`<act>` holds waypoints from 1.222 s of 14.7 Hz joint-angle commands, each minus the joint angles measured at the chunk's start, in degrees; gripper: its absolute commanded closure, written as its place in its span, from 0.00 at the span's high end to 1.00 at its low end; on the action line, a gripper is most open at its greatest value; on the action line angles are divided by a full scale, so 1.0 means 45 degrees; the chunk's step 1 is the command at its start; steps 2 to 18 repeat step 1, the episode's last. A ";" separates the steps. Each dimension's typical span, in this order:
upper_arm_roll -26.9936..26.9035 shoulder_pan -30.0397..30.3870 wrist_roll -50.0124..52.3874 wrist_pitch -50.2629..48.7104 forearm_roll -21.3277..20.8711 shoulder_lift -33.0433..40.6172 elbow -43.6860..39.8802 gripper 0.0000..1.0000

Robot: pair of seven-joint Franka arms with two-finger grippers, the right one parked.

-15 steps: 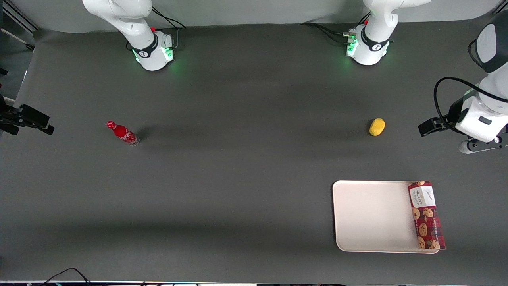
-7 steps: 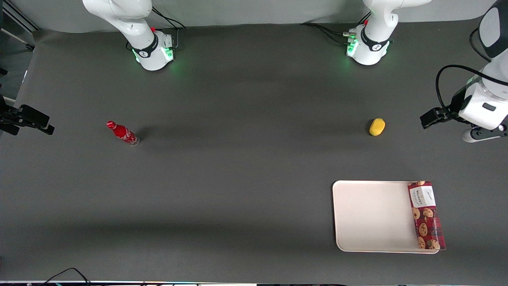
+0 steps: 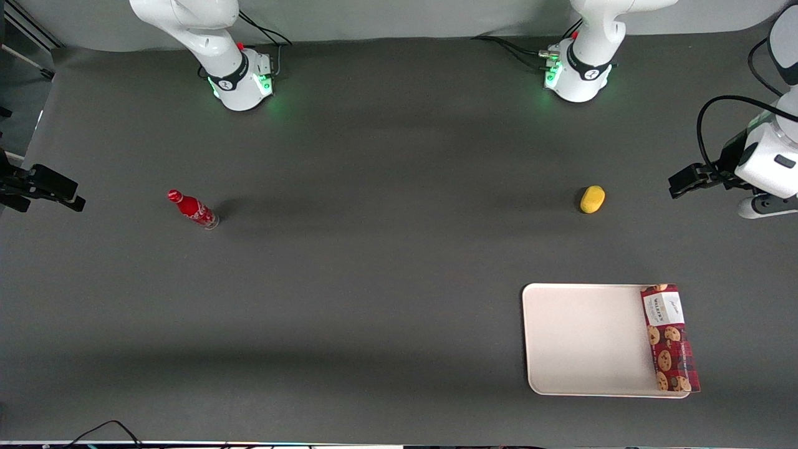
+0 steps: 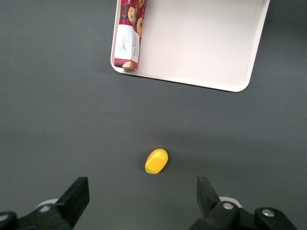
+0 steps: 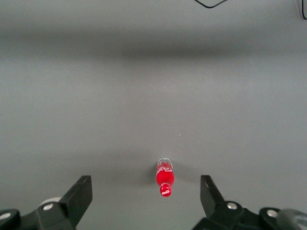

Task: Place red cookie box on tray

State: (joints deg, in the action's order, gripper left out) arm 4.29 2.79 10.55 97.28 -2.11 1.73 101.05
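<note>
Front view looks steeply down over the whole worktop (image 3: 374, 280) from afar; left wrist view looks down past its tool (image 4: 143, 201), fingers spread, sharing the tray (image 4: 240, 72), red cookie box (image 4: 130, 33) and yellow object (image 4: 157, 161) with it; right wrist view shares only the red bottle (image 5: 164, 177).

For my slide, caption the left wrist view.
Open gripper hovers above yellow fruit; red cookie box lies on tray.

Left arm: glossy white shell, black joint bands, looped black cable. Base lit green. Claw (image 4: 141, 203) above the table's working-arm end: black fingers (image 4: 76, 196) spread wide, silver screws.
</note>
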 commanded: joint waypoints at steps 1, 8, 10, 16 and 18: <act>-0.0133 -0.0150 -0.0236 -0.0211 0.0332 -0.0013 -0.0346 1.00; -0.0133 -0.0150 -0.0236 -0.0211 0.0332 -0.0013 -0.0346 1.00; -0.0133 -0.0150 -0.0236 -0.0211 0.0332 -0.0013 -0.0346 1.00; -0.0133 -0.0150 -0.0236 -0.0211 0.0332 -0.0013 -0.0346 1.00; -0.0133 -0.0150 -0.0236 -0.0211 0.0332 -0.0013 -0.0346 1.00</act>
